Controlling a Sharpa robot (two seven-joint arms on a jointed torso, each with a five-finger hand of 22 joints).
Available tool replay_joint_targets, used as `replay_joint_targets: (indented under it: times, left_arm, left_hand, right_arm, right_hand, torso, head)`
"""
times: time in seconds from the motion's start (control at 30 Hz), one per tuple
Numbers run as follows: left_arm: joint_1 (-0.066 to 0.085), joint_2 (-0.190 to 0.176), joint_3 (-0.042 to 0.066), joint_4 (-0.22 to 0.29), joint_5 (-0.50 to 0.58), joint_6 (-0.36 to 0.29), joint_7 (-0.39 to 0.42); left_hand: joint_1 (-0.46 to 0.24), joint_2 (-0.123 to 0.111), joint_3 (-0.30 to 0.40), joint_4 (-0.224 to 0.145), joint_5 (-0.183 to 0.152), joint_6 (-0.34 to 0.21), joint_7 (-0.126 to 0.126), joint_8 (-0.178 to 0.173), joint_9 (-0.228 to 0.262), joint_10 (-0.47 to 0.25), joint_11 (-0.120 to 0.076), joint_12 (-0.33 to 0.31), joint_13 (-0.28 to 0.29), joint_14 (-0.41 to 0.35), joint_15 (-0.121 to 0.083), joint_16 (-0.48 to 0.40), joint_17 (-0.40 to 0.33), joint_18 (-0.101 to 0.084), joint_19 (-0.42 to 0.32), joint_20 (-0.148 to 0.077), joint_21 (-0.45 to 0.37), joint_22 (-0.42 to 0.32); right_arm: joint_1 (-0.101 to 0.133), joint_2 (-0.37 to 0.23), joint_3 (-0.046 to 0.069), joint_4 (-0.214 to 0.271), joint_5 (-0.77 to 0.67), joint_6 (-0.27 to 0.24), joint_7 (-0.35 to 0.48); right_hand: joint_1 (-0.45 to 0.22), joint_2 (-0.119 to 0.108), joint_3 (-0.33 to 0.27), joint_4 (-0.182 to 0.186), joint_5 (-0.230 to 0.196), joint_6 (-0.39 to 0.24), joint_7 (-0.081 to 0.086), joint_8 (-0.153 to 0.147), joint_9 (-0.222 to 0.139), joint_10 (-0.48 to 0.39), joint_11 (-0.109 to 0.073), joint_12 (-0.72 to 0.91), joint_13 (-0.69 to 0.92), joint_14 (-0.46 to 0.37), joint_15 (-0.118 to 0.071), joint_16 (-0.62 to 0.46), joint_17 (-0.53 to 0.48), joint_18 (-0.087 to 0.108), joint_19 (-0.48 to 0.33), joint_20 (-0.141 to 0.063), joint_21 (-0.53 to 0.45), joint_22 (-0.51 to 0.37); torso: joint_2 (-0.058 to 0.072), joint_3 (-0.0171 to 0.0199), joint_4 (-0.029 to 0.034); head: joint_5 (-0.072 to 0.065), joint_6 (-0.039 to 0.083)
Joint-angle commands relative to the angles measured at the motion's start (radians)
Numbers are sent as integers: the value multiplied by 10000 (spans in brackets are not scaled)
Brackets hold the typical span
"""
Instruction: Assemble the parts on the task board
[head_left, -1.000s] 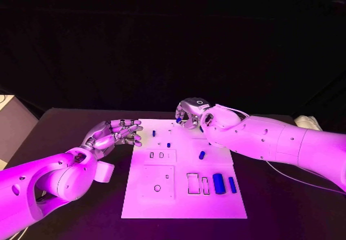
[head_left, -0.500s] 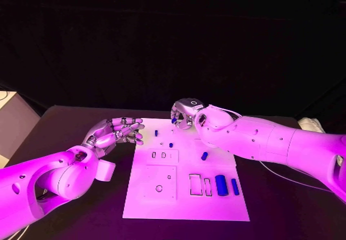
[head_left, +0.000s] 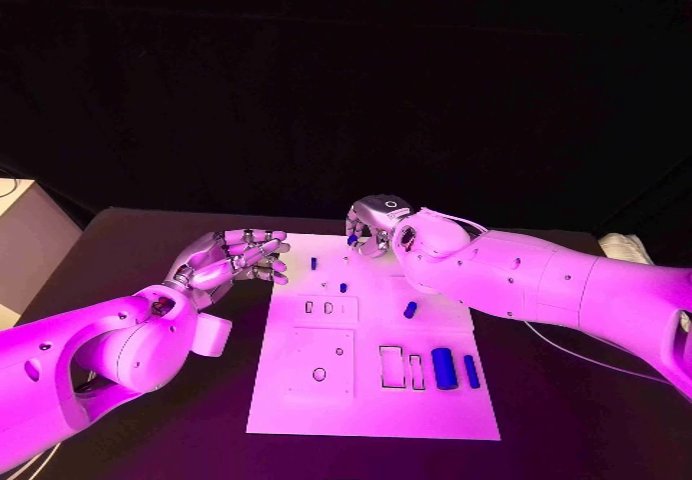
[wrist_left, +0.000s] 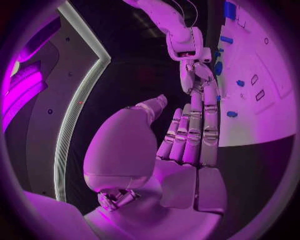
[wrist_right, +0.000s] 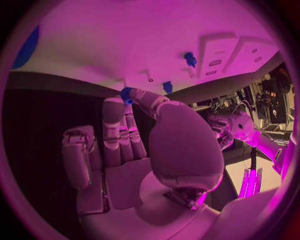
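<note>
**Inspector:** Position of the board?

**Assistant:** The flat white rectangular task board (head_left: 325, 400) lies in the middle of the black desk (head_left: 562, 400), between the two arms.

**Inspector:** Right hand?

**Assistant:** The silver many-fingered right hand (head_left: 378, 226) is over the far edge of the board. Its fingers (wrist_right: 119, 125) are drawn together with the thumb, pinching a small blue part (wrist_right: 126, 94) at the tips. In the head view that part shows as a blue speck under the hand.

**Inspector:** Left hand?

**Assistant:** The silver left hand (head_left: 231, 257) hovers just beside the board's far left corner. Its fingers (wrist_left: 190, 130) are extended, lying side by side, with the thumb apart; it holds nothing.

**Inspector:** Parts on the board?

**Assistant:** A large blue cylinder (head_left: 444, 368) and a slimmer blue bar (head_left: 470, 371) lie side by side near the right edge, next to two rectangular recesses (head_left: 400, 368). A short blue piece (head_left: 410, 309) lies tilted further up. Two small blue pegs (head_left: 313, 264) sit near the far left. Whether they stand in holes, I cannot tell.
</note>
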Motion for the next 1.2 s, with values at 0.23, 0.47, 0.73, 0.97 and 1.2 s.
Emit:
replay_joint_targets:
  times: [0.23,0.47,0.73,0.97,1.2]
  left_arm:
    - [24,6,6,-35,-80,171,52]
    - [27,15,6,-55,-80,180,43]
    - [31,23,6,-40,-80,180,41]
    - [41,19,6,-17,-80,183,38]
    - [55,28,6,-29,-80,206,7]
  left_hand:
    - [-62,2,-5,-59,35,-87,365,-59,9,-76,16,-54,-15,-37,1,49,17,59,-72,17,36,9]
    - [-62,2,-5,-59,35,-87,365,-59,9,-76,16,-54,-15,-37,1,49,17,59,-72,17,36,9]
    - [-73,3,-8,-64,34,-97,372,-64,10,-92,22,-51,-13,-42,6,60,31,60,-87,21,57,21]
    - [-73,3,-8,-64,34,-97,372,-64,10,-92,22,-51,-13,-42,6,60,31,60,-87,21,57,21]
    - [-73,3,-8,-64,34,-97,372,-64,10,-92,22,-51,-13,-42,6,60,31,60,-87,21,57,21]
  right_arm:
    - [2,-67,5,101,-410,30,-210]
    - [2,-55,5,87,-428,85,-218]
    - [1,13,4,9,-399,157,-191]
    - [-14,78,-8,-74,-333,371,-161]
    - [-41,131,-17,-129,-283,442,-120]
  right_hand:
    - [-72,-21,14,18,-11,-51,22,26,20,46,15,-35,7,-33,-66,32,11,-66,1046,-68,44,2635]
    - [-73,-26,14,17,0,-51,22,26,23,50,15,-39,5,-35,-66,30,1,-66,1046,-68,44,2635]
    - [-80,-38,11,18,6,-55,25,23,26,51,18,-45,3,-40,-64,18,-24,-66,1046,-68,44,2635]
    - [-90,-44,10,23,5,-62,28,19,29,50,21,-53,0,-48,-62,0,-58,-66,1046,-67,44,2635]
    - [-99,-50,8,28,3,-71,33,13,30,46,25,-61,-4,-56,-60,-20,-92,-66,1046,-67,44,2635]
  torso:
    - [29,9,17]
    - [51,4,-14]
    - [66,-8,24]
    - [68,-18,10]
    - [79,-21,14]
  head:
    - [-26,-3]
    - [4,-32]
    - [-21,-66]
    - [-15,-112]
    - [-1,-161]
